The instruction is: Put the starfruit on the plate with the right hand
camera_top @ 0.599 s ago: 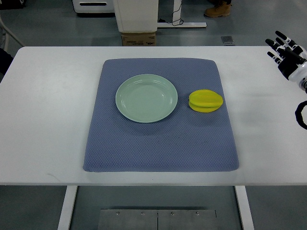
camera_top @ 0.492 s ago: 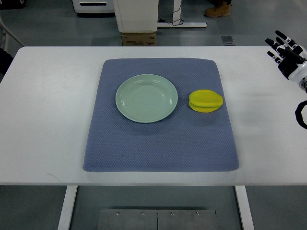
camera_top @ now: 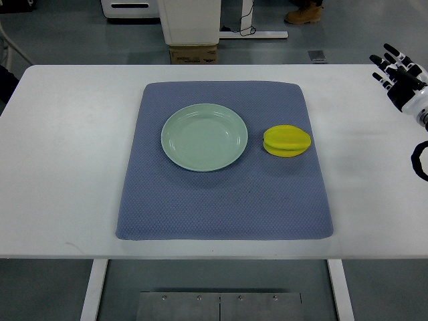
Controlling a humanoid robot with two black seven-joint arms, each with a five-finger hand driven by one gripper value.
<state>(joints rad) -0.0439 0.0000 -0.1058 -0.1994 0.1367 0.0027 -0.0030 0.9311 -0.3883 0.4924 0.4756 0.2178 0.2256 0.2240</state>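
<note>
A yellow starfruit (camera_top: 287, 141) lies on the blue-grey mat (camera_top: 226, 194), just right of a pale green plate (camera_top: 204, 137) with nothing on it. My right hand (camera_top: 396, 70) hovers at the far right edge over the white table, well away from the fruit, with its black-and-white fingers (camera_top: 388, 62) spread and holding nothing. The left arm does not show.
The white table (camera_top: 67, 167) extends around the mat on all sides. A black cable loop (camera_top: 420, 160) shows at the right edge below the hand. Beyond the table's far edge stand a cardboard box (camera_top: 192, 55) and a white bin (camera_top: 190, 20).
</note>
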